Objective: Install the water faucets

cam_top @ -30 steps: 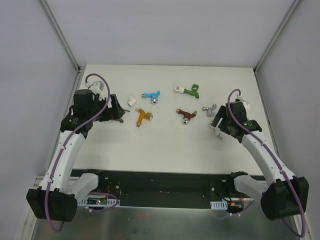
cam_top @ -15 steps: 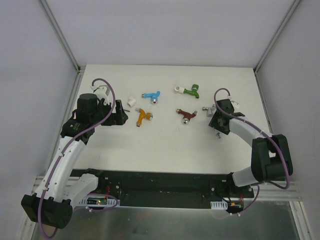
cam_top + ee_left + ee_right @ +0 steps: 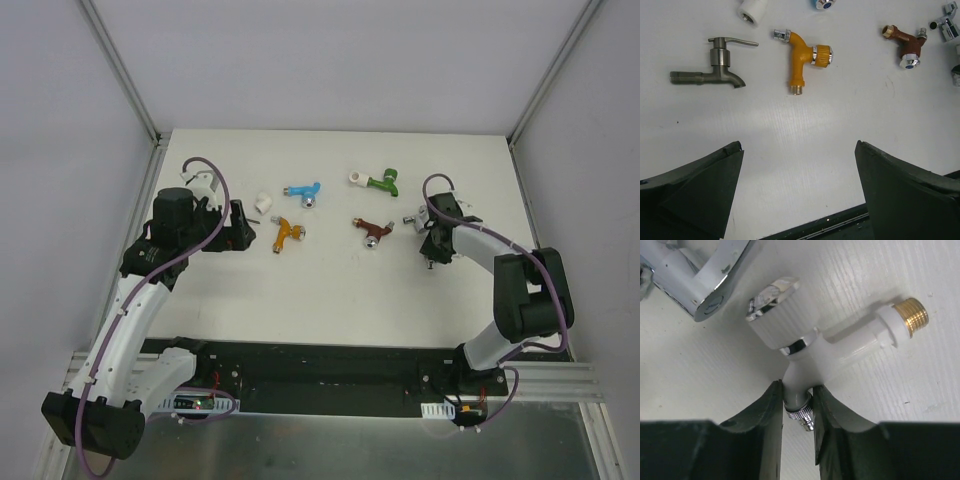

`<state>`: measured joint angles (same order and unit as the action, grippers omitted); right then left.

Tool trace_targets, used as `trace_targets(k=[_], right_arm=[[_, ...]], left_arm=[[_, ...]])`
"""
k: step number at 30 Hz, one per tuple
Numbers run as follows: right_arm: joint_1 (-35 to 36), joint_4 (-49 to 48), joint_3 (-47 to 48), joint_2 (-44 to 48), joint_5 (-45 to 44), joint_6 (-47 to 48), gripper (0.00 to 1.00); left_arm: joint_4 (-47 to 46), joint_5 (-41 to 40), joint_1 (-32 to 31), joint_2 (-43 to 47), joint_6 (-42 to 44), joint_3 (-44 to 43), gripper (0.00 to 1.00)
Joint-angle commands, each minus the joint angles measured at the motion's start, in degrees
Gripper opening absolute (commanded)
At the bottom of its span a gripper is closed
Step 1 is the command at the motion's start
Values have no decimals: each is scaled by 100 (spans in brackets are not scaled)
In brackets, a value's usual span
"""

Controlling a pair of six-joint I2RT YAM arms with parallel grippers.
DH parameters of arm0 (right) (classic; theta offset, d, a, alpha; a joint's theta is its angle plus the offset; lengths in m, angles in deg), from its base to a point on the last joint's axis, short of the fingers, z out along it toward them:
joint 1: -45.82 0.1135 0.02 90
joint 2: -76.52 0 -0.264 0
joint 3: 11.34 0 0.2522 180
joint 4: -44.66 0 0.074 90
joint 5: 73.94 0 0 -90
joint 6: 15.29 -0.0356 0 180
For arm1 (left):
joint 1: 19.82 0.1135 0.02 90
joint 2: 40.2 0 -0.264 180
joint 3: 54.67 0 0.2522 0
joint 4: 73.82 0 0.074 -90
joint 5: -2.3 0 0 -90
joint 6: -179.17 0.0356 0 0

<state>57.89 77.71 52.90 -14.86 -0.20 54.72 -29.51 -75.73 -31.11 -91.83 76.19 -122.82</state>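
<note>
My right gripper (image 3: 798, 400) is shut on the spout of the white faucet (image 3: 810, 342), which lies on the table with its brass thread pointing right. In the top view that gripper (image 3: 432, 247) sits low at the right, just below a chrome faucet (image 3: 414, 217). My left gripper (image 3: 797, 145) hangs open above bare table with nothing between its fingers. Beyond it lie a dark grey faucet (image 3: 710, 72) and the orange faucet (image 3: 802, 57). The blue (image 3: 303, 191), green (image 3: 380, 182) and brown (image 3: 371, 231) faucets lie mid-table.
A short white pipe fitting (image 3: 263, 201) lies beside the blue faucet, near the left gripper (image 3: 238, 225). A chrome faucet body (image 3: 695, 275) rests close above and left of the white faucet. White walls enclose the table on three sides.
The right arm has swung left and down over the white faucet, and its jaws have closed on the spout. The left gripper has shifted slightly at the same height.
</note>
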Motion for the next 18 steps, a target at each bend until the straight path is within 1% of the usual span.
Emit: trace_targets(k=[1,4,6,7,10,11,14,18], right_arm=[[57,172,15,189,69,-14,21],[443,189,-222,672,-132,21,9],[803,198,-354,1128,-177,74,2],[997,163,-424,1365,-107,126,0],[1585,-30,-609,2033,-1,407,0],[1892,-126,-670,2227,43,547,0],[2561,-574,-759,2764,183,943,0],[3273,-1066,-811,3081,359,1593,0]], left_arm=[[-48,367,-40,-57,-65,8,99],[-110,745,-31,-197,-380,-28,99],[-215,1052,-40,-294,-784,-28,99],[-285,1123,-40,-338,-986,-19,99],[-592,1395,-101,-513,-1575,104,99],[-794,1474,-145,-601,-1725,148,99],[-1234,1668,-400,-856,-2252,236,99],[-2085,1949,-803,-1173,-3008,359,99]])
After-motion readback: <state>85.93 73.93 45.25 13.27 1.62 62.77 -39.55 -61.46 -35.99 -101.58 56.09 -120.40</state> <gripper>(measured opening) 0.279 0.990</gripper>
